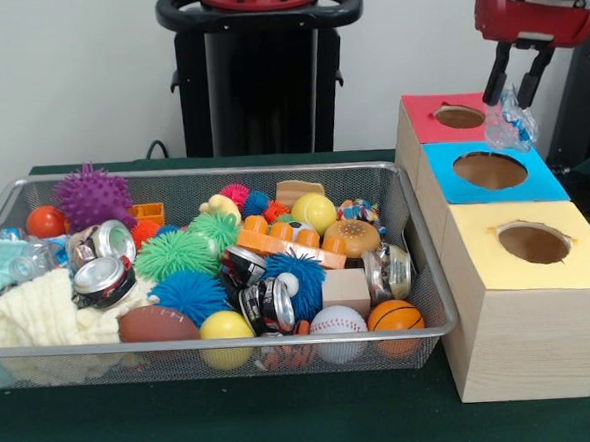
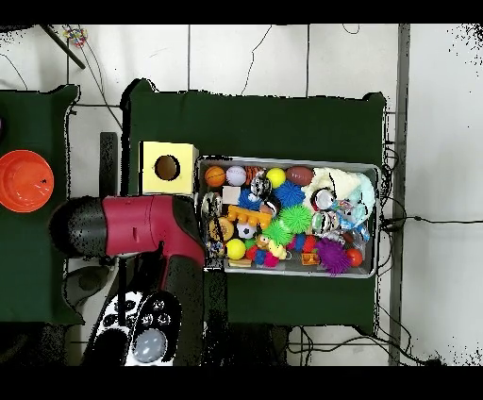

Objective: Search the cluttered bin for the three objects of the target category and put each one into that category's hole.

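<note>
Gripper (image 1: 513, 95) hanging above the red-topped box (image 1: 431, 124), black fingers (image 1: 494, 81) pinching a crumpled clear plastic bottle with blue on it (image 1: 511, 125), dangling over the seam between that box and the blue-topped box (image 1: 493, 184). Yellow-topped box (image 1: 528, 302) nearest the camera, all three in a row just beside the cluttered bin (image 1: 416, 236). Wire-mesh basket sitting on the green table (image 1: 287, 422), packed full: purple spiky ball (image 1: 93, 195), green spiky ball (image 1: 175, 252), blue spiky ball (image 1: 191, 292), crushed cans (image 1: 104, 280), brown football (image 1: 157, 324), yellow ball (image 1: 225, 325), baseball (image 1: 337, 321), small basketball (image 1: 395, 316), cream cloth (image 1: 40, 312) at the end farthest from the boxes. From overhead, red arm (image 2: 141, 226) covering two of the boxes, only the yellow one (image 2: 168, 168) exposed, touching the basket's (image 2: 377, 219) end. Orange bowl-like object (image 2: 24, 179) well apart on a separate green surface.
</note>
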`<state>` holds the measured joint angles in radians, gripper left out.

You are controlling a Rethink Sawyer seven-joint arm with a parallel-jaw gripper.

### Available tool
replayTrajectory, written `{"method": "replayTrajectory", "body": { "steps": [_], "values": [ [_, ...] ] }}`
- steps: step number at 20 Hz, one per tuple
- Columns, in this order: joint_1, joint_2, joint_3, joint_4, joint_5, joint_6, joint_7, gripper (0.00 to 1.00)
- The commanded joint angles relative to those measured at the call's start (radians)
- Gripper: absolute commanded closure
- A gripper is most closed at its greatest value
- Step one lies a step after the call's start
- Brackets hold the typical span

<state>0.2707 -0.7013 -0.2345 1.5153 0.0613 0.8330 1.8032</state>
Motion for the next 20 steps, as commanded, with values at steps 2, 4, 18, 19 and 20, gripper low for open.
{"method": "replayTrajectory", "body": {
  "steps": [2, 4, 18, 19, 20],
  "values": [
    [-0.038, 0.024, 0.023, 0.080, 0.025, -0.049, 0.213, 1.00],
    [-0.041, 0.022, 0.025, 0.088, 0.026, -0.054, 0.210, 1.00],
    [-0.056, 0.009, 0.037, 0.144, 0.014, -0.113, 0.178, 1.00],
    [-0.057, 0.008, 0.037, 0.146, 0.014, -0.114, 0.176, 1.00],
    [-0.060, 0.007, 0.038, 0.149, 0.013, -0.117, 0.174, 1.00]
  ]
}}
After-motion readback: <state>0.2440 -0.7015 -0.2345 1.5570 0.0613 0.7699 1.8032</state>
